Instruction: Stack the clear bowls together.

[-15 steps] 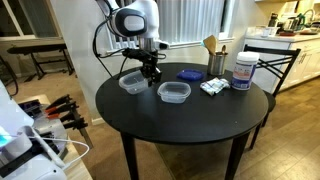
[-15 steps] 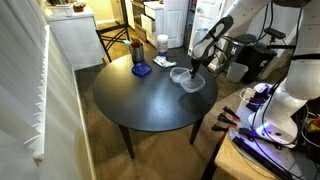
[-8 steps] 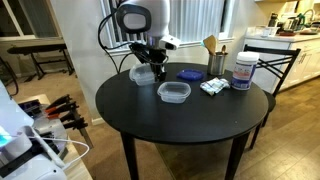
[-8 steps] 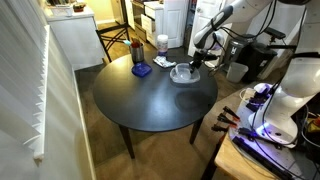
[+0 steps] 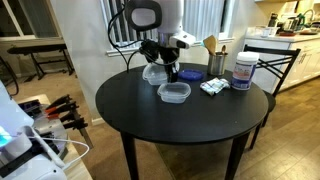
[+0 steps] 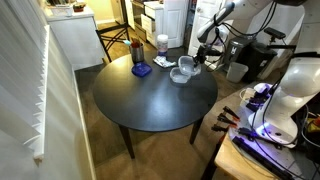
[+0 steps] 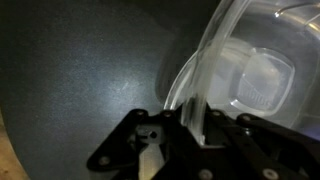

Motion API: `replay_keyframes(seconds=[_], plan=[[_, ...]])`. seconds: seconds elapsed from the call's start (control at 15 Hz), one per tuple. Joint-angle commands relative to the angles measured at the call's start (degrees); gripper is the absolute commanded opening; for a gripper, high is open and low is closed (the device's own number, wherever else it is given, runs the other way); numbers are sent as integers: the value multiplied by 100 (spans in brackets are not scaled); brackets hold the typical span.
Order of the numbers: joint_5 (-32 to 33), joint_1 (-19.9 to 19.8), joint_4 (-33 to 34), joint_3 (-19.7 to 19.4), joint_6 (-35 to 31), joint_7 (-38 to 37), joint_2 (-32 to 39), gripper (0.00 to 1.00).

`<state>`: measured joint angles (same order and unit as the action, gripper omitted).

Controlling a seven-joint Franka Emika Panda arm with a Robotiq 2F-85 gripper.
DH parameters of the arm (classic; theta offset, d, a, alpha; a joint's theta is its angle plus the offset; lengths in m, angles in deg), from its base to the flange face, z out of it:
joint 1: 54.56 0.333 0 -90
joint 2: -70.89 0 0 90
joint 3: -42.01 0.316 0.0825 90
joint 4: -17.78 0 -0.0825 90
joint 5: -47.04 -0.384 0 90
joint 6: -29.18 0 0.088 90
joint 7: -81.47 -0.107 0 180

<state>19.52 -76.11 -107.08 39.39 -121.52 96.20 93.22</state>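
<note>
My gripper (image 5: 167, 71) is shut on the rim of a clear bowl (image 5: 155, 72) and holds it tilted in the air above the round black table (image 5: 150, 115). The second clear bowl (image 5: 173, 92) rests on the table just below and in front of the held one. In an exterior view the held bowl (image 6: 187, 66) hangs beside the resting bowl (image 6: 179, 76), with the gripper (image 6: 197, 63) at its far side. In the wrist view the held bowl's rim (image 7: 190, 85) runs between my jaws (image 7: 188, 118), and the other bowl (image 7: 262, 78) shows through its wall.
A flat dark blue lid (image 5: 190, 74) lies behind the bowls. A white jar (image 5: 243, 71), a silver metal cup with wooden utensils (image 5: 216, 60) and a small packet (image 5: 212, 87) stand at the table's far side. A chair (image 5: 275, 60) stands beyond.
The gripper has lifted the clear bowl off the table and carried it sideways toward the second bowl, which has not moved.
</note>
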Motion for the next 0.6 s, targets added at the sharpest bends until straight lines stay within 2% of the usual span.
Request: replay_keyframes(seconds=[0.0,0.27,0.53], plan=[[-273,-147,477,-23,411,-369,446,4],[-601,-108,1120,-30,635,-1258,1085,4],[-483,-1,1864,-113,974,-2014,1681,4]])
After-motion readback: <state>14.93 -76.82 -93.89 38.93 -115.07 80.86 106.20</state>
